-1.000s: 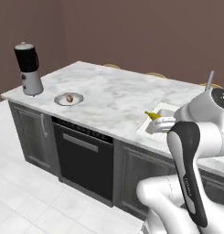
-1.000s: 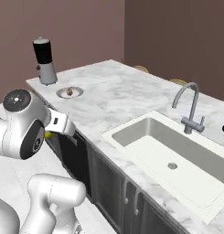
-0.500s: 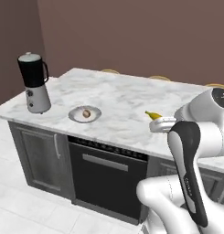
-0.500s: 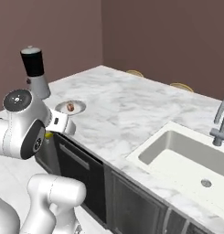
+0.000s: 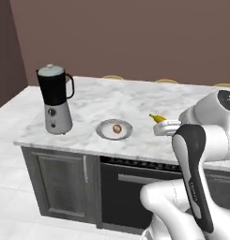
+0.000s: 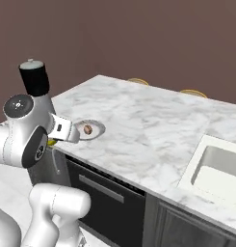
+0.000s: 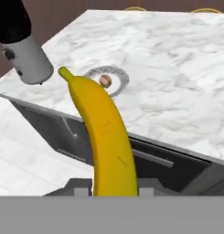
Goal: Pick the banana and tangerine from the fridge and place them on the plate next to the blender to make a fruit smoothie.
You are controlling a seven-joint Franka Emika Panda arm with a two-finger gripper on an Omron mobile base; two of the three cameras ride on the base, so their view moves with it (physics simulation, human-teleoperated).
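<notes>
The gripper [image 7: 109,189] is shut on the banana [image 7: 103,137]: in the hand view the fruit rises between the 2 finger tips and points out toward the counter [image 7: 177,68], one tip uppermost. In the left base view the banana [image 5: 157,118] pokes out of the hand above the counter's [image 5: 135,101] front part, to the right of the plate [image 5: 106,133] and well apart from it. In the right base view only a sliver of yellow [image 6: 52,142] shows under the hand, left of the plate [image 6: 97,129].

The plate lies just right of the blender [image 5: 56,105], near the counter's front edge. A small round brownish-orange thing sits in the middle of it; by its place and shape this is probably the tangerine [image 5: 117,129], though its colour reads dull. If so, 1 of the 2 fruits is already delivered, and the step in hand is carrying the 2nd, the banana, to the plate.

The next move calls for bringing the hand over the plate, lowering the banana onto the bare rim area beside the tangerine, and then opening the jaws. The plate is shallow and partly taken up, so the banana should go down low and flat, clear of the tangerine and of the blender's base, or it may roll off onto the counter.
</notes>
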